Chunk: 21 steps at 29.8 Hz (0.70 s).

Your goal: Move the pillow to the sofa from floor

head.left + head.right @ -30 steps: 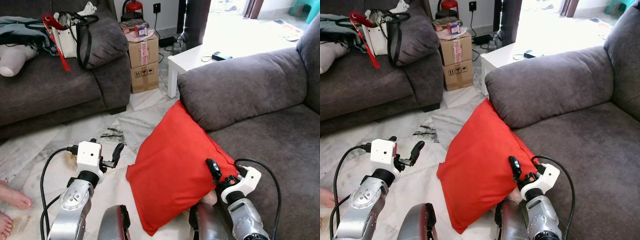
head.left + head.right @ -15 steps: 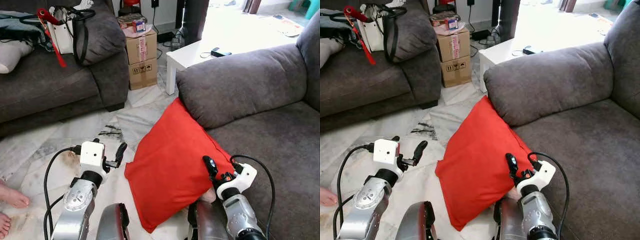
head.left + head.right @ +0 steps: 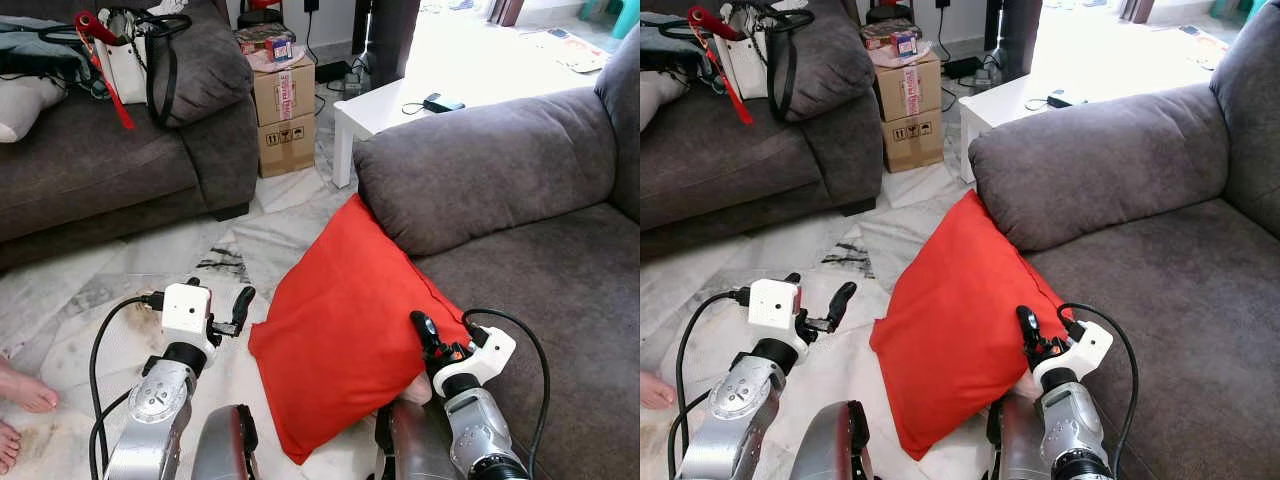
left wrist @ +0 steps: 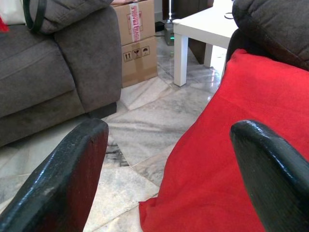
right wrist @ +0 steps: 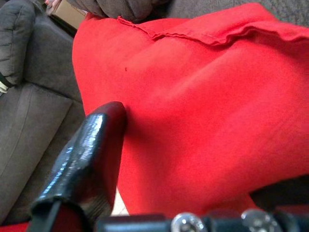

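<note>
I am seeing the red pillow (image 3: 350, 330) leaning on the floor (image 3: 130, 300) against the sofa (image 3: 500, 180) arm, my left gripper (image 4: 169, 169) hovering just beside it with fingers spread wide and holding nothing, while my right gripper (image 3: 428, 335) is pressing against its edge, grip unclear.

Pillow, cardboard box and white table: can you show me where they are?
Pillow (image 3: 345, 330), left eye view, middle of its red face.
Cardboard box (image 3: 287, 110), left eye view, taped front side.
White table (image 3: 385, 108), left eye view, bare top near its corner.
</note>
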{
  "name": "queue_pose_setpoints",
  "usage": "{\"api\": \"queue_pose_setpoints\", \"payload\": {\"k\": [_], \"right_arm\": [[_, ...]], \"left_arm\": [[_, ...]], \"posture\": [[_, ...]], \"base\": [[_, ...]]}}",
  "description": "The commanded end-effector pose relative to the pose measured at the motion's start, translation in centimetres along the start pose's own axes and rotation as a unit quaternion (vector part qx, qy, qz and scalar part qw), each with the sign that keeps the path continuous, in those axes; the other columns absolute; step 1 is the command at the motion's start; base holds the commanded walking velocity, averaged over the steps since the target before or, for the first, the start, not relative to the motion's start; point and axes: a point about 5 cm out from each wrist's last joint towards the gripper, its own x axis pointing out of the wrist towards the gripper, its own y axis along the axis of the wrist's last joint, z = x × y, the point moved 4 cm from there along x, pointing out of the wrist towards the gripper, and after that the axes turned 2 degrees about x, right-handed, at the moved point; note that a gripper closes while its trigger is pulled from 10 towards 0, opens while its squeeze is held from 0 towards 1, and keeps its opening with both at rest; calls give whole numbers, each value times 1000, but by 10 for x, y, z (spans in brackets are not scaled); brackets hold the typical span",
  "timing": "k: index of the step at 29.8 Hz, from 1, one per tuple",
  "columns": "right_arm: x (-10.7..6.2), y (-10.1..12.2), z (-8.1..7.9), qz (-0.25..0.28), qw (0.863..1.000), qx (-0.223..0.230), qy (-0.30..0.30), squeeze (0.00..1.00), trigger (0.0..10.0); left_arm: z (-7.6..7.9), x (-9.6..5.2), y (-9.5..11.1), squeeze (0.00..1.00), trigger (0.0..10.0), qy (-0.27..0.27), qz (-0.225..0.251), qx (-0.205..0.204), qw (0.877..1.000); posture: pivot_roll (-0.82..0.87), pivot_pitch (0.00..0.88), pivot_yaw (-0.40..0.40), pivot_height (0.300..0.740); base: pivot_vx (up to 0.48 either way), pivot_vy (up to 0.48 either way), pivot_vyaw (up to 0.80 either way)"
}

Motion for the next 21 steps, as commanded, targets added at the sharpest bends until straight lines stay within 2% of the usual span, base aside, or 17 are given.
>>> {"api": "queue_pose_setpoints", "payload": {"k": [1,21], "right_arm": [[0,-1,1,0,1000,3,-1,0,0],[1,-8,-3,-13,1000,-3,3,0,0]], "left_arm": [[0,-3,-2,0,10000,1,-6,2,1000],[-1,-2,-3,0,10000,5,-8,1,1000]], "posture": [[32,127,-7,575],[33,131,-14,575]], "base": [[0,0,0],[0,0,0]]}}
